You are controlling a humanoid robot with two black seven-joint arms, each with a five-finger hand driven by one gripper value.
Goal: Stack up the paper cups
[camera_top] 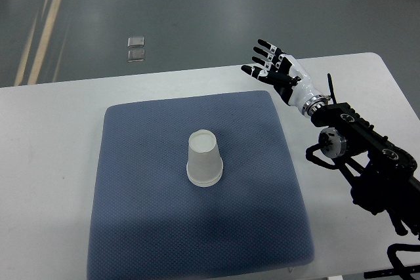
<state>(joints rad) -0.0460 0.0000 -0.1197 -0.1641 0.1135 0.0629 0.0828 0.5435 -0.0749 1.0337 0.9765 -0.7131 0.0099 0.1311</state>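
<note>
A white paper cup [204,158] stands upside down near the middle of the blue-grey mat [144,227]. It looks like a stack, with a doubled rim at its base. My right hand [270,65] is raised over the mat's far right corner, well up and right of the cup. Its fingers are spread and it holds nothing. The right arm [354,149] comes in from the lower right. The left arm is not in view.
The mat lies on a white table [46,162] whose far edge runs along the top of the mat. Beyond it is grey floor with a small metal plate [136,49]. The table's right edge is near the arm.
</note>
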